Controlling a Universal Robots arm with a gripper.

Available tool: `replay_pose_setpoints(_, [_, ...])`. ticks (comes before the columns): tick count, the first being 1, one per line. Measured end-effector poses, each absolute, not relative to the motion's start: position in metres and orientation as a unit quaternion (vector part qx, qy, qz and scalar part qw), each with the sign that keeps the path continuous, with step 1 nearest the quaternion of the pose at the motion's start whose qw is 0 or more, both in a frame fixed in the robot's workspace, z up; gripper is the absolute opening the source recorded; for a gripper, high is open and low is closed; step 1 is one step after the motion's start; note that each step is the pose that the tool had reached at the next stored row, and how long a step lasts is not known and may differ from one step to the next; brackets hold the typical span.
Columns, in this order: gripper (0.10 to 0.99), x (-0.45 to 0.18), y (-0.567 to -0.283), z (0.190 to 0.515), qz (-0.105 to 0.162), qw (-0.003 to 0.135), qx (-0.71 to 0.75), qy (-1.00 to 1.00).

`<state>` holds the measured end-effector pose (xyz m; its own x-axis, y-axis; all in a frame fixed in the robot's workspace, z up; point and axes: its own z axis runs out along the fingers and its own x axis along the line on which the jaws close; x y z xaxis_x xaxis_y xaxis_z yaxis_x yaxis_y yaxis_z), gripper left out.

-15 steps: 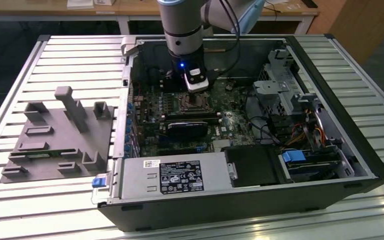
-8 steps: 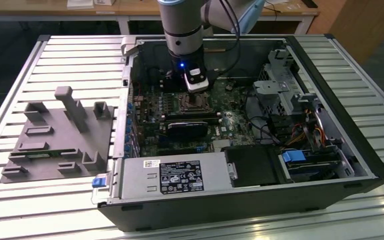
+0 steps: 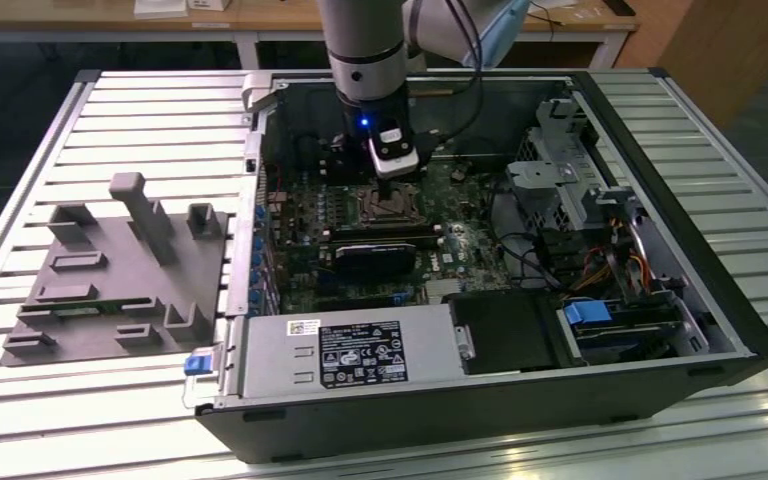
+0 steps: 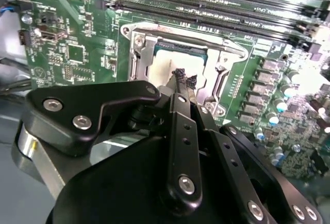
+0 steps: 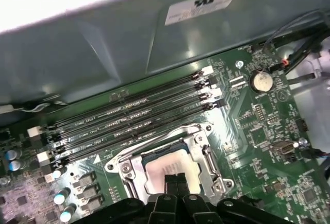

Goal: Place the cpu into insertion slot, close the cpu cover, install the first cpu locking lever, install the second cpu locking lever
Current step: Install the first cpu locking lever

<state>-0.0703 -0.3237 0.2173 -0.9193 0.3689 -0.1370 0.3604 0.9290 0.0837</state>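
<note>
Cpu (image 5: 172, 168) sits pale and square inside the insertion slot (image 5: 124, 168) in the first wrist view, showing through the window of the cpu cover (image 5: 205, 157), which looks to be lying down around it. The end effector (image 5: 175, 178) has its two dark fingers pressed together right over the chip's near edge, with nothing visibly between them. The memory slots (image 5: 134, 116) run just beside the slot.

In the second wrist view the end effector (image 4: 180, 75) is closed, its tip touching or just above the cpu (image 4: 167, 62) (I cannot tell which). A thin locking lever (image 4: 201, 42) runs along the slot's edge nearest the memory slots; whether it is hooked down I cannot tell.

In the exterior view the computer case (image 3: 651, 200) lies open on the slatted surface (image 3: 117, 130), toward the edge at the exterior view's right, with a grey fixture (image 3: 104, 280) near the opposite edge. The arm reaches down into the case and the end effector (image 3: 391, 188) hangs over the slot.

My judgement of the risks: a closed tip bearing on the chip's top could scuff it or nudge it askew if the cover is not fully seated, and a slip off the thin lever could drive the fingers into the neighbouring memory slots.
</note>
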Motion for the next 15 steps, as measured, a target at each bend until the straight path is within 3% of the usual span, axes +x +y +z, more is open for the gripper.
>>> replay_pose_setpoints(12, [0.102, -0.0701, -0.3237, 0.2281, 0.028, 0.075, 0.186, 0.979])
replay_pose_setpoints(15, [0.102, -0.0679, -0.3237, 0.2282, 0.027, 0.068, 0.186, 0.980])
